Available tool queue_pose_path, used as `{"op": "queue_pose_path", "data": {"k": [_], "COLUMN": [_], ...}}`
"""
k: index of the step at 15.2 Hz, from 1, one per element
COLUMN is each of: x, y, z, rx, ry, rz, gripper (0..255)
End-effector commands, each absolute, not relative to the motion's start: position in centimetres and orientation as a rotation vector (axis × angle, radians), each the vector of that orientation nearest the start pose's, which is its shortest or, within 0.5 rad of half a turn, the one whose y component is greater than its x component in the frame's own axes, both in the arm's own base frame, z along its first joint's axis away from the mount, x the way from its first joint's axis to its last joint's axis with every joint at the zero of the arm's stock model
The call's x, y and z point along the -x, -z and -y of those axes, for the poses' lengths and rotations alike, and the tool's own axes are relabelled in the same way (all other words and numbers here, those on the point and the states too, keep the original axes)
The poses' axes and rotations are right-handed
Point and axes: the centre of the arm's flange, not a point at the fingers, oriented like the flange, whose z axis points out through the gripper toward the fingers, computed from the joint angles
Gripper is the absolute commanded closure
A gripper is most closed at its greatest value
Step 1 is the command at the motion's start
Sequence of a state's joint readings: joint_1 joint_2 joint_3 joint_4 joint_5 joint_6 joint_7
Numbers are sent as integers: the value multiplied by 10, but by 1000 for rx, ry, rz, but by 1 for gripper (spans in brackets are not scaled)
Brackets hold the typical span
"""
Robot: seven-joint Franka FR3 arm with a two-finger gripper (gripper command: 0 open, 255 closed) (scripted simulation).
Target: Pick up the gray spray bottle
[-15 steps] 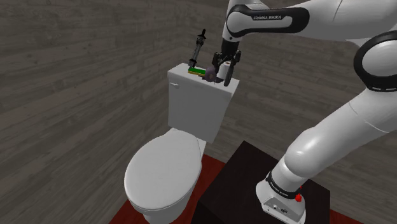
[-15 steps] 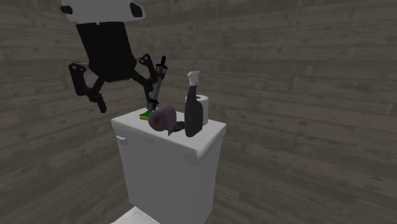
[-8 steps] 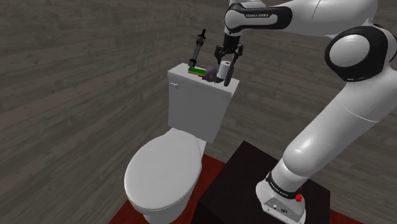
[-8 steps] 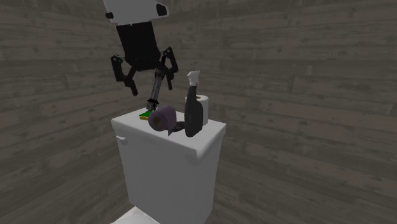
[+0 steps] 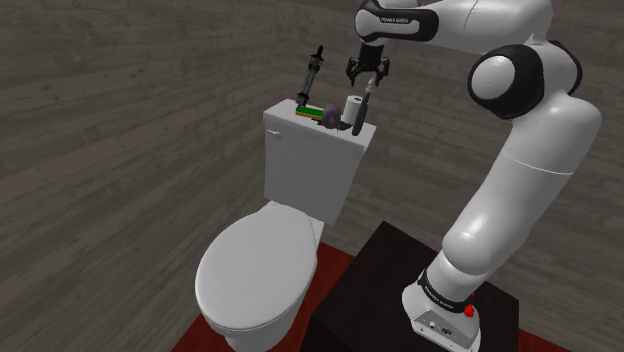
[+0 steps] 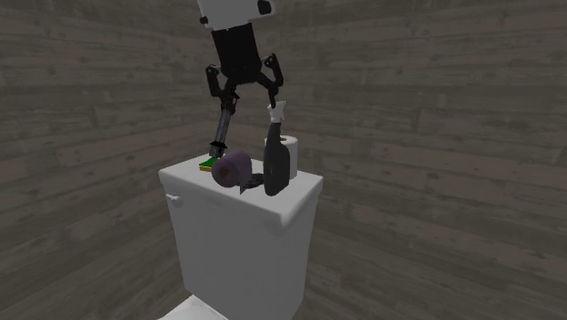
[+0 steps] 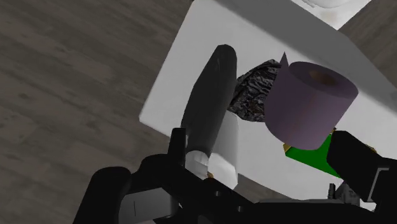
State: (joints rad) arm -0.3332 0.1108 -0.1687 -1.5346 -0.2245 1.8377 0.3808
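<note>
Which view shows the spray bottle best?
Second exterior view: the spray bottle stands in full side profile on the toilet tank. Wrist view looks down its length, foreshortened. Shoulder view shows a thin dark sliver beside the white roll.

Grey wood-plank walls (image 5: pixel 120 130) all around, a white toilet (image 5: pixel 258 268) on a dark red floor (image 5: pixel 335 262).
</note>
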Motion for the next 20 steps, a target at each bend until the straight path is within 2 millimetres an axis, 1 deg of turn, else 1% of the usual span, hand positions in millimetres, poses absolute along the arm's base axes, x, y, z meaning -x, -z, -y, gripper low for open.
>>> {"op": "queue_pose_path", "data": {"k": [1, 4, 11, 13, 14, 20], "x": [-532, -533, -533, -533, -533, -534], "y": [-616, -627, -590, -587, -587, -587], "z": [326, 357, 357, 357, 357, 357], "rx": [3055, 3009, 3009, 3009, 3008, 3009], "ry": [329, 363, 363, 363, 363, 363], "rz": [-1474, -1602, -1602, -1602, -1602, -1602], "gripper": [0, 0, 0, 0, 255, 255]}}
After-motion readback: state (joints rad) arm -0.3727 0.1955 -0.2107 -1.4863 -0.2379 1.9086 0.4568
